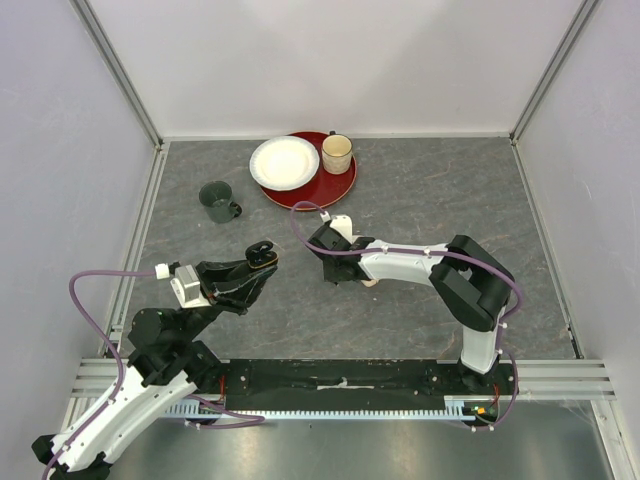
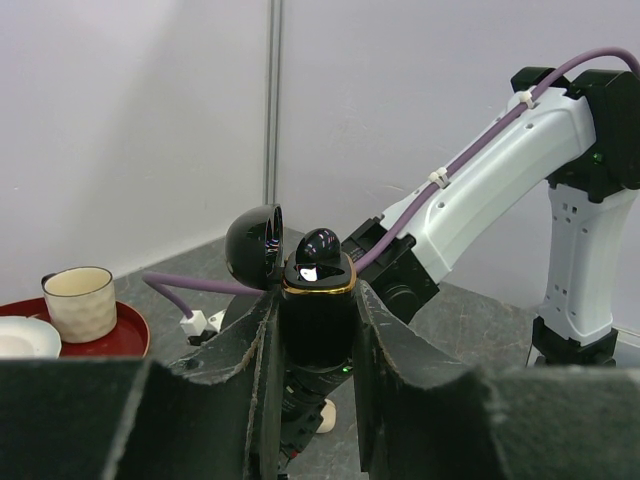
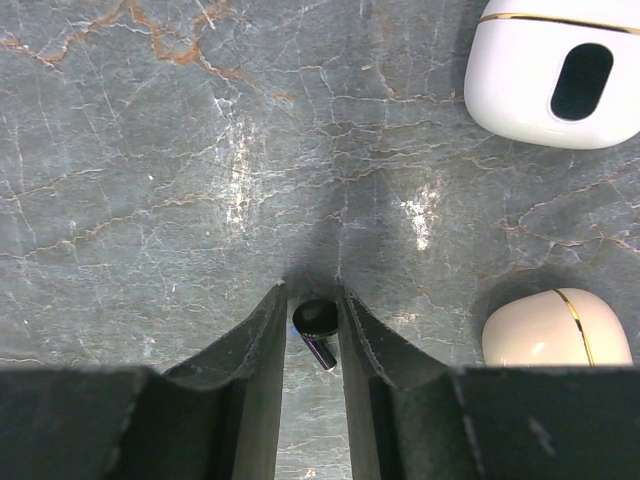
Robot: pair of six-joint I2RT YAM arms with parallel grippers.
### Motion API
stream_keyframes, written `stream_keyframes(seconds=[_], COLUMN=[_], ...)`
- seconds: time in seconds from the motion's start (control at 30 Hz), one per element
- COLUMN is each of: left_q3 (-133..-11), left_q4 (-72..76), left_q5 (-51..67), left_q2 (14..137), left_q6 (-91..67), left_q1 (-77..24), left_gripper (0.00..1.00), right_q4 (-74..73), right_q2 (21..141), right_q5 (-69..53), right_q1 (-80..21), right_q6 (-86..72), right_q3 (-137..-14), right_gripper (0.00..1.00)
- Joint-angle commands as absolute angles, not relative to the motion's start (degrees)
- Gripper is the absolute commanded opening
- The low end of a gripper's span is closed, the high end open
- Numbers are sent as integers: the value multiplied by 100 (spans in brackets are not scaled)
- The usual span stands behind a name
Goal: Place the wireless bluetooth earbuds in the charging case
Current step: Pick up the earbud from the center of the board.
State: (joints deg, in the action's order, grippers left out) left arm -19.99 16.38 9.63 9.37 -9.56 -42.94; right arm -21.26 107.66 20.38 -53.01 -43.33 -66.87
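My left gripper [image 2: 316,292] is shut on a black charging case [image 2: 318,330] and holds it upright above the table. Its lid [image 2: 255,245] is hinged open to the left, and one black earbud [image 2: 320,245] sits in the case. In the top view this gripper [image 1: 262,256] is left of centre. My right gripper [image 3: 311,290] points down at the table, its fingers open around a second black earbud [image 3: 316,322] lying there. In the top view the right gripper [image 1: 322,268] is mid-table. The white and pinkish-beige earbuds are out of view.
A white case [image 3: 520,80] with a dark oval panel and a closed beige case [image 3: 550,330] lie right of my right gripper. At the back, a red tray [image 1: 340,185] bears a white plate [image 1: 283,162] and a beige cup [image 1: 337,153]. A dark green mug [image 1: 217,201] stands left of the tray.
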Motion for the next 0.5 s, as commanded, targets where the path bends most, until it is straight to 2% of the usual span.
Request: stream_keyframes(seconds=[0.0,0.47], left_q3=[-2197,-2162], left_q4=[1890,1978], left_q5=[1011,1046], left_q2=[984,1028], left_q6=[-1116,-1169], left_q1=[-4280,-4280], left_gripper=[2,2], right_q4=[-2558,-2786], right_q2=[10916,10820], right_q5=[1978,2153], right_q1=[-5265,-5440], right_q6=[-4429,-4562], right_q3=[-6328,-6363], right_gripper=[34,36])
